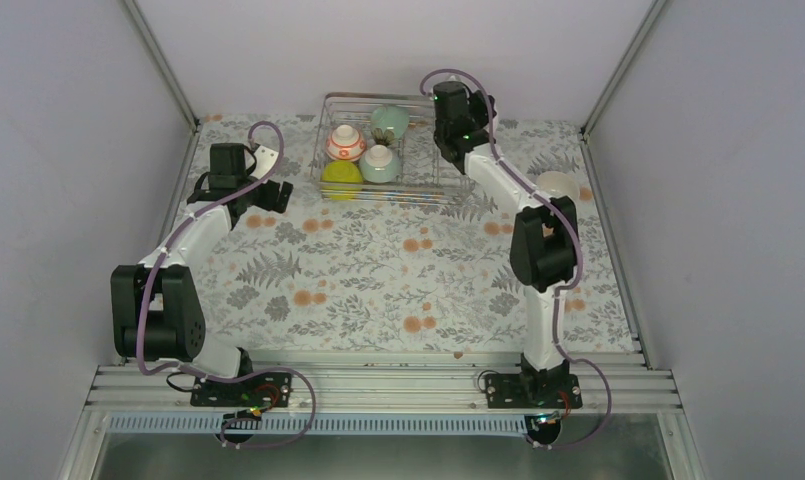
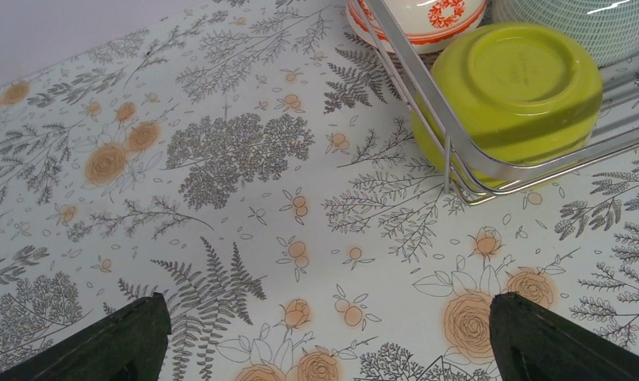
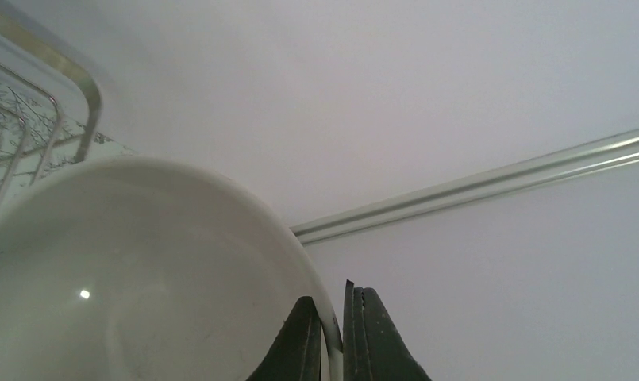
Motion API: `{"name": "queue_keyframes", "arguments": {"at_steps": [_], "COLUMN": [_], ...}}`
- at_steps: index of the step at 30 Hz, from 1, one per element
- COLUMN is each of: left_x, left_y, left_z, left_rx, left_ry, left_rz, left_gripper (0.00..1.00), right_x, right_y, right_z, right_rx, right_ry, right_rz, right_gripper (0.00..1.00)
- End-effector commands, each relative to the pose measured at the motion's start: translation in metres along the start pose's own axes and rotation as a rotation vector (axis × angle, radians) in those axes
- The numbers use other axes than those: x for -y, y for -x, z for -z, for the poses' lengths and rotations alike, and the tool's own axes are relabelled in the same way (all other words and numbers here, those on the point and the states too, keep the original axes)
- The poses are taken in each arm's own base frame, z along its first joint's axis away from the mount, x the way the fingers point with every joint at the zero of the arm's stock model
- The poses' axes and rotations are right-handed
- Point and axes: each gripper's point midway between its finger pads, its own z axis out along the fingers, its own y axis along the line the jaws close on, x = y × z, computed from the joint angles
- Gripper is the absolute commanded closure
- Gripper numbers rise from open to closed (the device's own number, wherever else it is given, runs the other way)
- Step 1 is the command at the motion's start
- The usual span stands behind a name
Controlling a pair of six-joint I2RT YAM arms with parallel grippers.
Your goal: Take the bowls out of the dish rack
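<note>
Left gripper (image 2: pixel 324 349) hovers over floral table (image 1: pixel 378 270), jaws spread wide, nothing between them, just beside near-left corner of dish rack (image 1: pixel 433 175). Loose white bowl (image 1: pixel 556 185) on table right of rack (apart from it). In rack: lime bowl (image 2: pixel 510 87) upside down at near-left corner, teal-striped bowl (image 1: pixel 381 163) beside it, red-patterned bowl (image 1: pixel 346 143) and mint bowl (image 1: pixel 389 122) behind. At rack's right end, right gripper (image 3: pixel 332 337) pinched almost closed on rim of held pale bowl (image 3: pixel 141 278).

The left arm reaches forward on its own side, elbow folded back close to its base, and its gripper (image 2: pixel 324 341) hangs low, tilted downward, fingers spread wide apart. The right arm stretches far out, elbow raised, its gripper (image 3: pixel 330 309) pinched tight on the rim of a white bowl (image 3: pixel 141 278)
</note>
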Motion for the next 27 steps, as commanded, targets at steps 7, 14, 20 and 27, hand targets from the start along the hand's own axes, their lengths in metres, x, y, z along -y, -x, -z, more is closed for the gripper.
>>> {"name": "queue_keyframes", "arguments": {"at_steps": [7,14,20,27], "left_x": [0.004,0.006,0.006,0.008], "left_y": [0.016,0.021,0.023,0.025], "left_z": [0.015,0.015,0.018,0.022], "left_rx": [0.049,0.061,0.071,0.082], "left_ry": [-0.010,-0.029,-0.030,-0.034], "left_rz": [-0.008,-0.002,-0.001,-0.004], "left_gripper": [0.00,0.00,0.00,0.00], "right_x": [0.062,0.092,0.075,0.037], "right_y": [-0.064,-0.153,-0.224,-0.250], "right_z": [-0.017,-0.034,-0.035,-0.043], "right_rx": [-0.111,-0.212,-0.276,-0.243], "right_ry": [0.138,0.328,0.480,0.650], "right_rz": [-0.181,-0.326,-0.424,-0.498], "right_gripper": [0.97,0.97,0.97,0.97]}}
